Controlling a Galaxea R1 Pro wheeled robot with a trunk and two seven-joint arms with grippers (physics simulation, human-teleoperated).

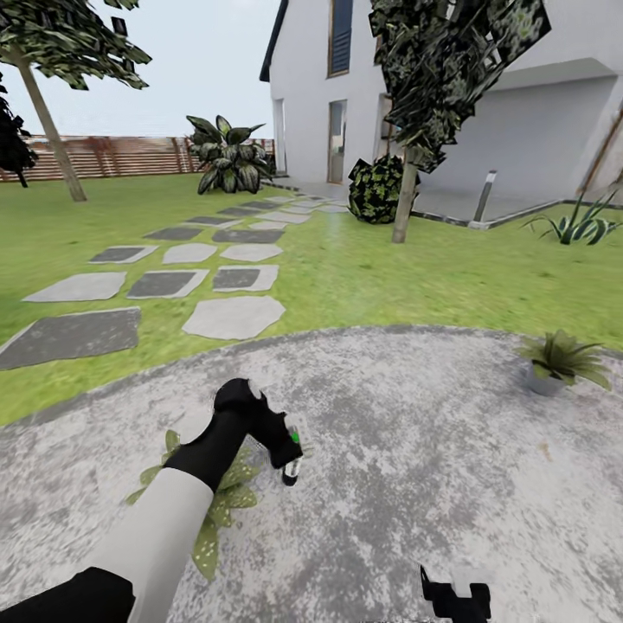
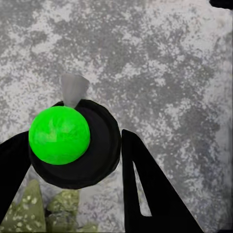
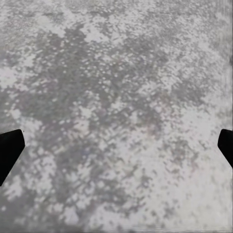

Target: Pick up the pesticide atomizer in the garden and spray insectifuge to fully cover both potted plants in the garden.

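My left gripper [image 1: 287, 443] is shut on the pesticide atomizer [image 1: 292, 460], a slim dark bottle with a green top, held upright just above the grey patio [image 1: 415, 450]. In the left wrist view the green cap [image 2: 59, 135] sits between the two black fingers [image 2: 143, 184]. One potted plant [image 1: 223, 495], with speckled leaves [image 2: 29, 213], lies under my left forearm, right beside the bottle. The other potted plant [image 1: 561, 360] stands at the patio's far right edge. My right gripper [image 1: 456, 599] hangs low over bare paving, open, fingertips [image 3: 9, 148] wide apart.
Beyond the patio lies lawn [image 1: 389, 277] with flat stepping stones [image 1: 232, 317] leading to a white house [image 1: 484, 95]. A tree trunk [image 1: 403, 203], a dark shrub [image 1: 374, 190] and a grey bollard lamp [image 1: 484, 197] stand ahead. A wooden fence [image 1: 121, 156] closes the back left.
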